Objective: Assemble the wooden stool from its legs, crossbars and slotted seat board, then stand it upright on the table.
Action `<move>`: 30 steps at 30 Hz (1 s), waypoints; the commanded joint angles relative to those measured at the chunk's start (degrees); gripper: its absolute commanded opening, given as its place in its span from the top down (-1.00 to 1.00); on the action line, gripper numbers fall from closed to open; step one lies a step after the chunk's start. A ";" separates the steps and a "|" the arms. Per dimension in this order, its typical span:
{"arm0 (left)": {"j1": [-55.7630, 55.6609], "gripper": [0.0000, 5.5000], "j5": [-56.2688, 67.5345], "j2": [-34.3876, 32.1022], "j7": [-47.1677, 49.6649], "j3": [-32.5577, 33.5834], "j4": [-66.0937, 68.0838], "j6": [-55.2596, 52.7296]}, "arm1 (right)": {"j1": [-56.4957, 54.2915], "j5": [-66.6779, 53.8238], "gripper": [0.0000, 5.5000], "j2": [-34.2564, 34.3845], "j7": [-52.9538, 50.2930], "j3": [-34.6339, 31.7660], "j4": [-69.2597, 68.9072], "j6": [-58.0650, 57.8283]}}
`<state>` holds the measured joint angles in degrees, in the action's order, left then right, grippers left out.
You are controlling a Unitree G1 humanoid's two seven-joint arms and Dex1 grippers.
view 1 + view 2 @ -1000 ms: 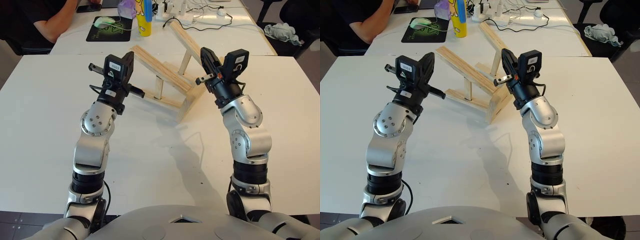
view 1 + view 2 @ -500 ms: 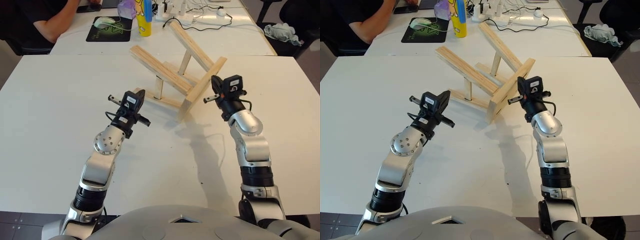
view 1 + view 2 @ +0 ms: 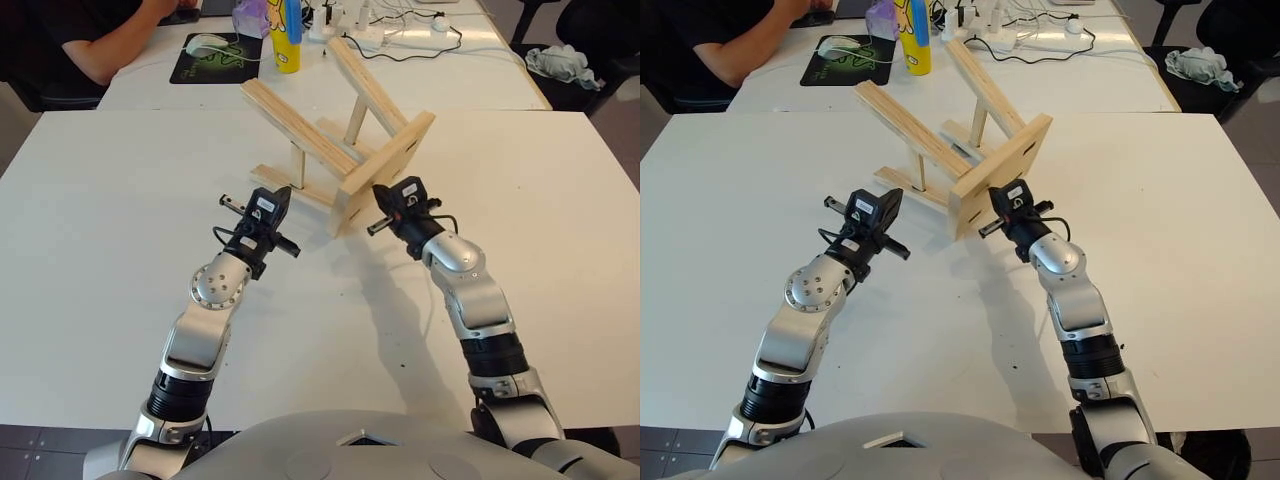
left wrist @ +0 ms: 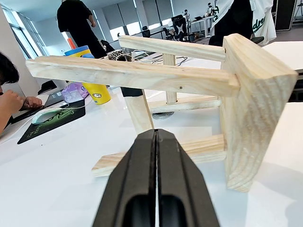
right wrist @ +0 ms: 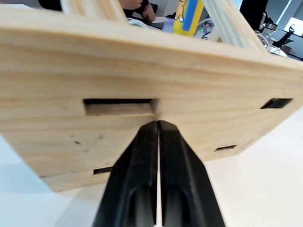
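The wooden stool (image 3: 340, 140) lies tipped on its side at the table's far middle. Its slotted seat board (image 3: 1005, 170) stands on edge, and the legs (image 3: 300, 125) and crossbars (image 4: 139, 111) slant up toward the back left. My right gripper (image 3: 1000, 213) is shut, and its fingertips (image 5: 157, 125) rest against the seat board's outer face (image 5: 142, 71), just below a slot. My left gripper (image 3: 283, 200) is shut with nothing in it. It sits low over the table a short way in front of the lowest leg (image 4: 189, 151), pointing at the stool.
A second table behind holds a yellow bottle (image 3: 289, 30), a mouse on a dark mat (image 3: 205, 45), cables with a power strip (image 3: 400, 25) and a crumpled cloth (image 3: 560, 65). White tabletop (image 3: 120, 250) spreads to the left, right and front of the stool.
Both arms came down from raised poses to low over the table. My right gripper moved left onto the seat board's face. The stool shifted and turned a little to the left.
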<state>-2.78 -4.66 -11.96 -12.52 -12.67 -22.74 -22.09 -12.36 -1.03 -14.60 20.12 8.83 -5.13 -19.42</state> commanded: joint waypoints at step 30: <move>-10.88 0.03 16.95 -8.10 -29.47 6.37 27.91 10.73 | 6.77 -6.88 1.00 0.49 9.76 1.01 -0.05 3.97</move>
<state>-11.35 13.17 -20.62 -40.52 -5.11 1.12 -13.39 -4.50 -7.31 -14.41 29.12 9.61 -5.98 -16.09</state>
